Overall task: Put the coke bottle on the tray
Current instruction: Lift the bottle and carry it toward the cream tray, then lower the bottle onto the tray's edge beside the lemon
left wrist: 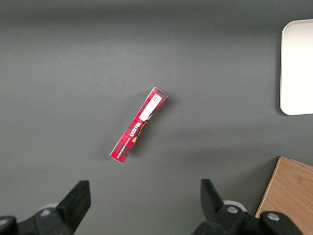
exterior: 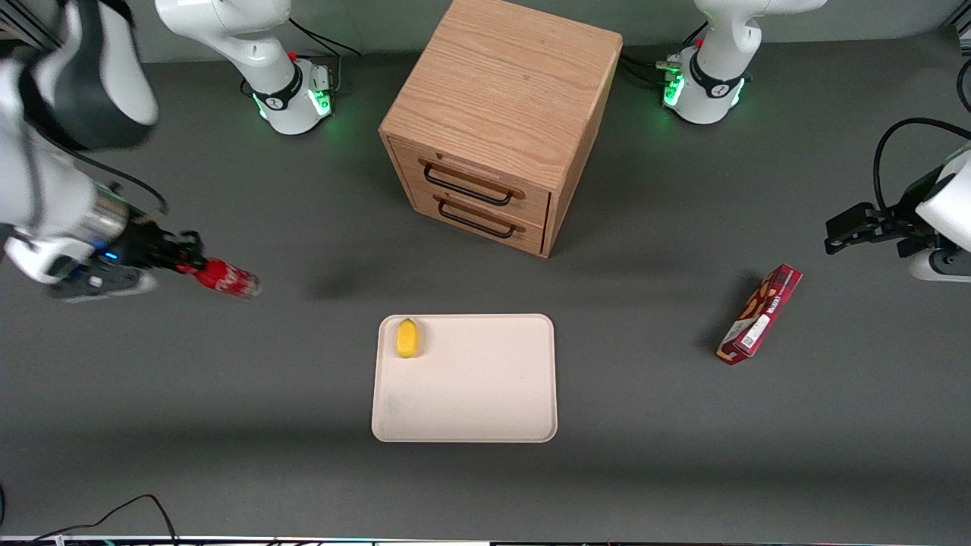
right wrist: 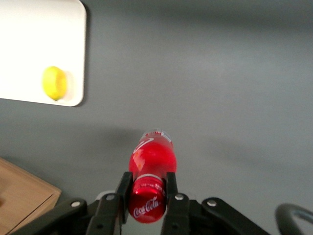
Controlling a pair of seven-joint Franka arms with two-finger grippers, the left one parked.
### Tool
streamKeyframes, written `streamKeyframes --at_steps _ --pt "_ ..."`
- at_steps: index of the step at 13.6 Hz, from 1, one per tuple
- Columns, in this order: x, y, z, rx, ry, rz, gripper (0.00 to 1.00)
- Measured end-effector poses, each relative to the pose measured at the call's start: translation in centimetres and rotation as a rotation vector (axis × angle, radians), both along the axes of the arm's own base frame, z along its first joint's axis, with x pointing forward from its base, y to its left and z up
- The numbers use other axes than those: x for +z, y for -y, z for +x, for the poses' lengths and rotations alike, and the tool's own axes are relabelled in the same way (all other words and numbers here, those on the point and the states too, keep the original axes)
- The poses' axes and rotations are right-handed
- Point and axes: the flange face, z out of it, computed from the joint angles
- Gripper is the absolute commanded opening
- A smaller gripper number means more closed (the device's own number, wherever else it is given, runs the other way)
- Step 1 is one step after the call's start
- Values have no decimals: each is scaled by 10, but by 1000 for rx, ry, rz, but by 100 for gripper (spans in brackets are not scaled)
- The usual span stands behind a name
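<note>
nearest the front camera you have the tray (exterior: 464,378), flat on the table, with only a small yellow lemon-like piece (exterior: 407,337) sitting in its corner closest to the cabinet and toward the working arm's end. the rest of its surface is bare, so the placing itself is not yet done.

a little farther from the camera, and well off toward the working arm's end of the table, you find the gripper (exterior: 184,255) with its fingers closed narrow around the neck of the coke bottle (exterior: 225,278), just under the red cap. the bottle points out from the fingers, tilted, and it looks lifted off the table. in the right wrist view the fingers (right wrist: 172,188) pinch either side of the cap end of the coke bottle (right wrist: 150,169).

so the pick-up seems finished. what you have left is the carry over to the tray, the set-down on its open area, and the release.

farther still stands the wooden cabinet (exterior: 497,121), both drawers shut. the red snack box (exterior: 759,314) lies toward the parked arm's end, untouched.
</note>
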Motion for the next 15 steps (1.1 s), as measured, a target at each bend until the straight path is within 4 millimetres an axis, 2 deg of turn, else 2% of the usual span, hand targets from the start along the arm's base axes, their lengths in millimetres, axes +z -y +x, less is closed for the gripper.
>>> streamKeyframes --at_steps 1,2,3,4,5,7,8,9,11,13,15 --pt "37 3 -2 -2 -6 0 0" --pt "64 5 -4 -3 -11 -2 0" --pt "82 6 -3 -2 -17 -7 0" --pt "88 5 1 -1 -26 -11 0" --pt "84 4 10 1 -36 -13 0" --pt "52 -6 40 -6 -67 -20 0" --pt "31 -21 61 -25 -73 -25 0" --pt "8 -43 83 -52 -61 -31 0" --pt "-41 -102 119 -125 -10 -31 0" --pt "-85 -160 136 -189 31 -23 0" --pt "-123 -202 149 -258 92 3 0"
